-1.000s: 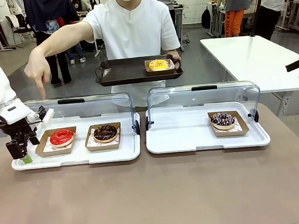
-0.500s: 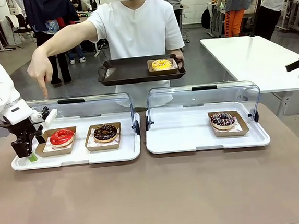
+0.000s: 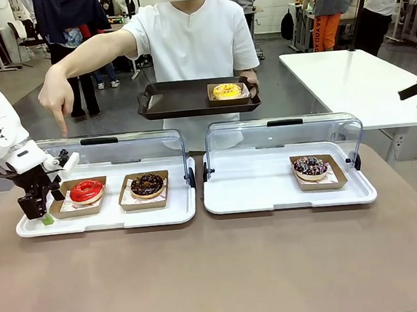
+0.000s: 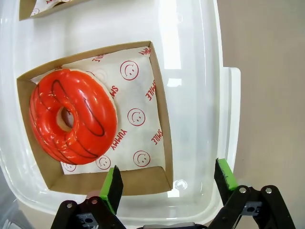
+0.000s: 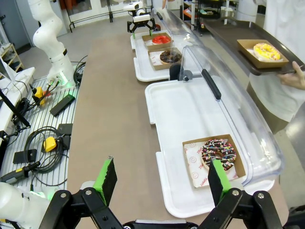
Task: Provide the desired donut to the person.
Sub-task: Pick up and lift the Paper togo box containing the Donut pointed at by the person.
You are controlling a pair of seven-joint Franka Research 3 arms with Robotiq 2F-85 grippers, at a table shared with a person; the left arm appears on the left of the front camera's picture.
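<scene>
The person [image 3: 190, 33] points a finger [image 3: 61, 125] down over the red-glazed donut [image 3: 86, 190], which sits in a cardboard tray at the left of the left white tray [image 3: 111, 217]. The other hand holds a dark tray [image 3: 182, 100] with a yellow donut [image 3: 226, 90]. My left gripper [image 3: 43, 207] hangs open at that cardboard tray's left edge. In the left wrist view the red donut [image 4: 71, 121] lies ahead, and the cardboard tray's near corner [image 4: 162, 171] sits between the left gripper's [image 4: 169, 183] open fingers. My right gripper [image 5: 162, 181] is open and empty, high off the table's right end.
A chocolate donut [image 3: 147, 184] sits beside the red one. A sprinkled chocolate donut [image 3: 311, 166] lies in the right white tray [image 3: 270, 194]. Both trays have clear lids [image 3: 284, 138] raised at the back. Cables and tools [image 5: 43, 138] lie beside the table.
My left gripper has moved a little right and closer to the red donut's cardboard tray. The person's dark tray has drifted slightly right. The pointing hand stays.
</scene>
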